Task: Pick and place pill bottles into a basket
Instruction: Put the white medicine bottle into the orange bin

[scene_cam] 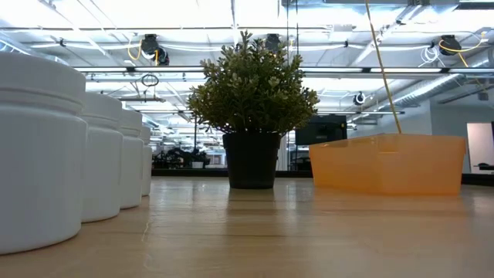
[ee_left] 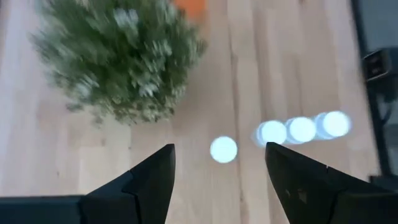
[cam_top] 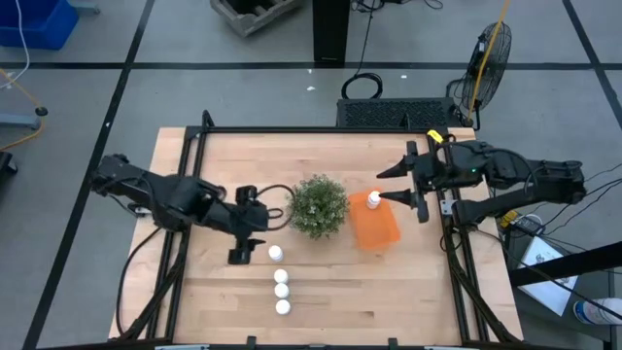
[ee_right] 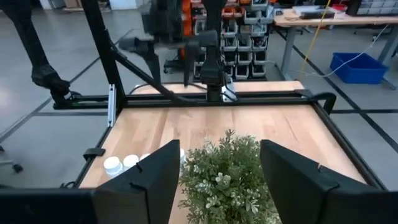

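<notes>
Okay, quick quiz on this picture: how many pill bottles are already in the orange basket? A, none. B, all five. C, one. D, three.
C: the high view shows a single pill bottle inside the basket, while the other four bottles stand in a row on the table near the left gripper.

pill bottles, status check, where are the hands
Left hand open, over table beside nearest pill bottle. Right hand open, by basket. One bottle in basket, four in row on table. Plant between row and basket.
</notes>
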Available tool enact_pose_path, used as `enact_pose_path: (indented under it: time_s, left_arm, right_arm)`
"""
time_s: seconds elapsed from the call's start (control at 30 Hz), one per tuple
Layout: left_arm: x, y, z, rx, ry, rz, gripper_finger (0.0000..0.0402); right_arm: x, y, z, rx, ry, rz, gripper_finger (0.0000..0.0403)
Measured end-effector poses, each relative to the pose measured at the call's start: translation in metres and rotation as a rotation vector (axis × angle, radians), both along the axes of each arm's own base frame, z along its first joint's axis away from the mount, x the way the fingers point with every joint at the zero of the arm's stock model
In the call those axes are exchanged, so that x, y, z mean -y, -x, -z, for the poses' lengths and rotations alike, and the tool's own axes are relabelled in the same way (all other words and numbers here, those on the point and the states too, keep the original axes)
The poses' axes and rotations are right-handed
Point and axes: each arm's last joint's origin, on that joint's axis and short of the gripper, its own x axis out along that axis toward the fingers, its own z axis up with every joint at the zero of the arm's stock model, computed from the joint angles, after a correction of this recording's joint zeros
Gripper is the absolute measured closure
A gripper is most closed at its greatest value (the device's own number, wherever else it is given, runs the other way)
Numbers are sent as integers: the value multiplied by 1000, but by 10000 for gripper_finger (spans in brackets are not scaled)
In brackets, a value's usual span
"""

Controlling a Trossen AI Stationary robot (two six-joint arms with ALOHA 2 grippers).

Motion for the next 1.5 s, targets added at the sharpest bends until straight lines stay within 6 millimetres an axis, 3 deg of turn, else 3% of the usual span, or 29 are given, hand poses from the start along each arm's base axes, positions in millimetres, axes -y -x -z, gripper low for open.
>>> enact_pose_path:
  time_s: [0.23, 0.6, 0.8, 1.17, 1.4, 1.5]
  left_arm:
    - [3, -9, 55, -77, 112, -9, 145]
    - [3, -12, 106, -49, 118, -53, 85]
    - [0, -7, 127, -78, 113, -100, 56]
    - [-2, 2, 152, -128, 149, -243, 52]
    - [13, 19, 178, -177, 227, -285, 52]
    - [20, 25, 181, -163, 233, -315, 52]
  right_arm:
    - [-1, -1, 3, -29, -4, -24, 191]
    - [-2, 1, 4, -37, 20, -80, 194]
    - [-2, 1, 4, -37, 22, -84, 202]
    - [-2, 1, 4, -36, 29, -86, 207]
    - [-2, 2, 6, -59, 30, -85, 207]
    - [-2, 2, 8, -86, 30, -85, 207]
